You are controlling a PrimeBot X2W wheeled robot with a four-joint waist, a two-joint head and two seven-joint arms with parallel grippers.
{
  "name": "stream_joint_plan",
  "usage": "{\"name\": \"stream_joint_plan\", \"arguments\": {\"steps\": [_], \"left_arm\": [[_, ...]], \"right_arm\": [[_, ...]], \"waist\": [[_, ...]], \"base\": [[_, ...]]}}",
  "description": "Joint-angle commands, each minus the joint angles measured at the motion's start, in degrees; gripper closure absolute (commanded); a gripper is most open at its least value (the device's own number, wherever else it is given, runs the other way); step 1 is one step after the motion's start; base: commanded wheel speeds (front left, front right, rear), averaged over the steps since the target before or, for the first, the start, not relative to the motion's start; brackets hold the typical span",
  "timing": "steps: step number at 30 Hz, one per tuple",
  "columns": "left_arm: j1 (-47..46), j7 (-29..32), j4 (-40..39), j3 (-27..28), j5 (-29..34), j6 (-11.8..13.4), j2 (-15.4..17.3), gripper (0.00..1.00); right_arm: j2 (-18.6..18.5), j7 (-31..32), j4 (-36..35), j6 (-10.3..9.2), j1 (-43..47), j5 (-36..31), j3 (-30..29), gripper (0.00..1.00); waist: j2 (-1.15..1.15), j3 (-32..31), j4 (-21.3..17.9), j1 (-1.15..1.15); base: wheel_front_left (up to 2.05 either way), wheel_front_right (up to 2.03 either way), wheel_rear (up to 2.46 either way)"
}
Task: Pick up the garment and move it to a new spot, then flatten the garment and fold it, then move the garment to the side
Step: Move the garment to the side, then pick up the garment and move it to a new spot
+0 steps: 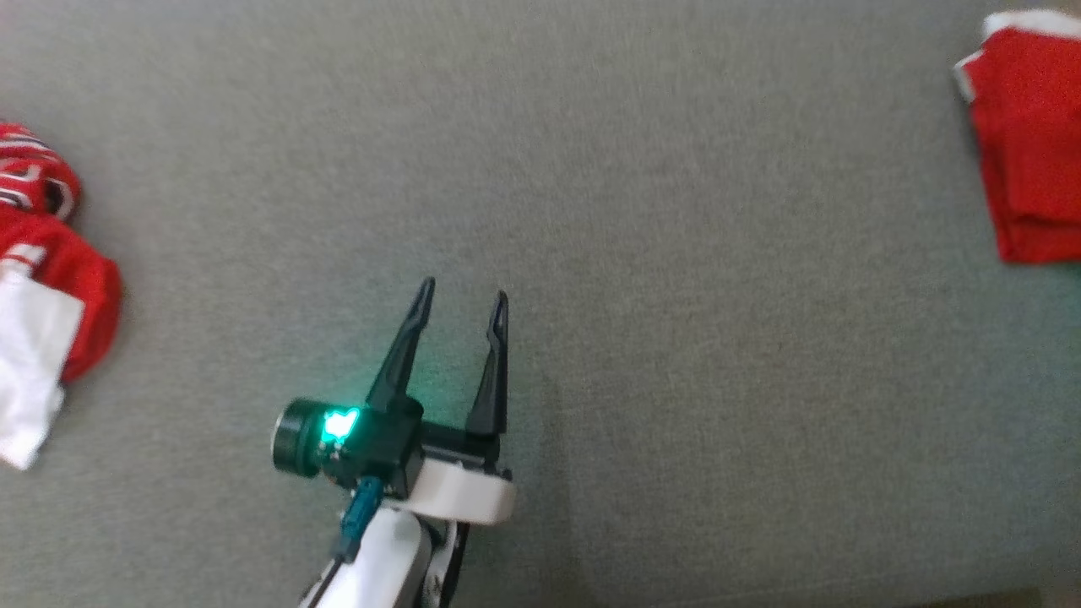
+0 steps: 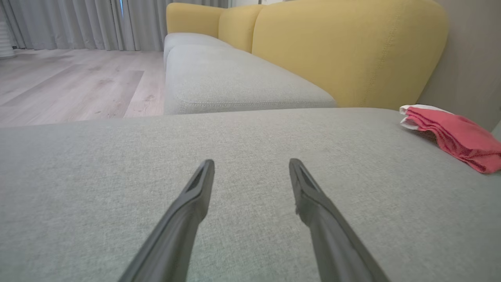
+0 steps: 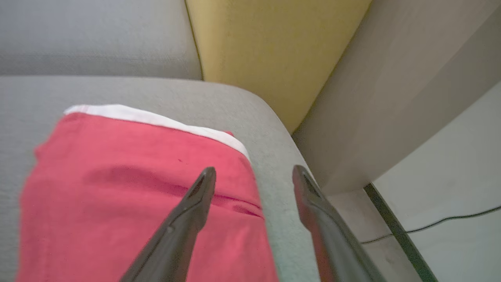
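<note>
The folded red garment [image 1: 1030, 143] is lying at the far right corner of the grey sofa cushion [image 1: 676, 338]. White trim is showing along one edge and the layers are stacked fairly square, so the fold and the move to the side are looking done. The right pincer [image 3: 254, 169] is poised over it, fingers spread and gripping nothing. The left pincer [image 1: 464, 290] is hanging above bare cushion in the middle, also spread and empty. Over at the left edge, a crumpled red-and-white garment [image 1: 42, 295] is sitting in a heap. If that one is counting too, the whole routine is waiting for it.
</note>
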Motion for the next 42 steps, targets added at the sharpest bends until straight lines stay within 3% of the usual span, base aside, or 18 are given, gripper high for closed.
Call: {"name": "stream_joint_plan", "arguments": {"steps": [1,6,7,12,21,24,28,42], "left_arm": [[1.2,-0.5,-1.2,1.2,-0.3,-0.2,0.0,0.0],[4.9,-0.5,-0.3,1.6,-1.5,0.2,0.0,0.0],[6.3,-0.5,0.0,2.1,-1.8,0.4,0.0,0.0],[9.2,-0.5,0.4,3.8,-2.4,0.5,0.0,0.0],[12.9,-0.5,-6.2,8.5,-0.3,0.2,0.0,0.0],[15.4,-0.5,-8.0,9.7,1.9,0.0,0.0,0.0],[18.8,-0.5,-7.9,10.7,2.9,-0.5,0.0,0.0],[20.3,-0.5,-5.6,12.8,4.7,-2.7,0.0,0.0]], "right_arm": [[0.3,-1.1,-0.8,-0.05,0.1,-0.5,0.5,0.0],[9.3,-3.9,-2.0,-0.05,4.3,-1.2,2.1,0.0],[12.6,-4.7,-3.5,-0.05,7.2,-0.6,3.1,0.0],[19.8,-6.1,-10.7,-0.05,16.6,1.6,3.2,0.0],[30.2,-6.2,-43.6,-0.05,40.8,-5.6,-5.1,0.0],[31.9,-6.2,-50.3,-0.05,48.0,-8.7,-6.4,0.0],[32.8,-6.2,-51.8,-0.05,54.5,-9.7,-6.0,0.0],[33.3,-6.3,-51.6,-0.05,55.7,-10.5,-5.9,0.0]], "waist": [[0.0,-4.2,1.4,0.0],[0.0,-13.0,3.7,0.0],[0.0,-16.2,4.8,0.0],[0.0,-22.4,7.5,0.0],[0.0,-26.0,9.6,0.0],[0.0,-26.5,9.7,0.0],[0.0,-27.2,9.7,0.0],[0.0,-28.0,9.1,0.0]], "base": [[0.0,0.0,0.0],[0.0,0.0,0.0],[0.0,0.0,0.0],[0.0,0.0,0.0],[0.0,0.0,0.0],[0.0,0.0,0.0],[0.0,0.0,0.0],[0.0,0.0,0.0]]}}
